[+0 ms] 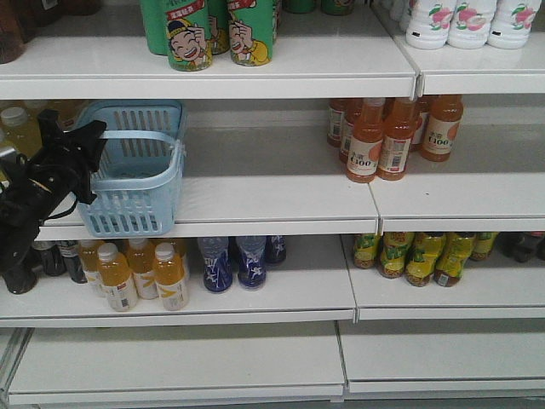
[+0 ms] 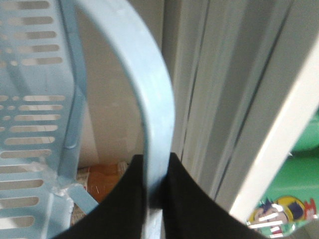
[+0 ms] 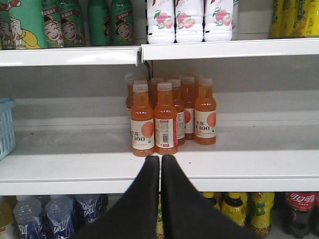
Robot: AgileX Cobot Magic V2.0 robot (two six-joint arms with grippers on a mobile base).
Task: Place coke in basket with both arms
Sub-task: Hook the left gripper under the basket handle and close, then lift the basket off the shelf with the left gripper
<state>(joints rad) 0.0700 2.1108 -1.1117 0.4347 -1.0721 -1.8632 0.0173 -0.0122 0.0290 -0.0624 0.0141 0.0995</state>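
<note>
The left claw [image 2: 155, 160] is clamping the handle [image 2: 149, 89] of the basket [image 1: 128, 213], its two black fingers pressing on either side of the blue hoop with no gap showing. The basket is at the left end of the middle shelf [image 1: 272, 200]. Nothing seems to be lying in it, though the front view is showing only part of its inside. The coke is showing in the right wrist view. The only cola in sight is a dark bottle [image 3: 298, 211] on the shelf below, and that is the coke.

The step in hand is probably moving the basket off the shelf by its handle while the other arm is staying still. To do this well, the left arm should be gripping the hoop squarely so the basket is not swinging or tipping. The right claw [image 3: 160, 158] is pinched fully together and holding nothing, so it needs opening before any reach.

The left arm [image 1: 43, 183] is reaching in from the left edge, level with the basket rim. The right claw is pointing level at the orange bottles [image 3: 164, 119] from in front of the shelf.
</note>
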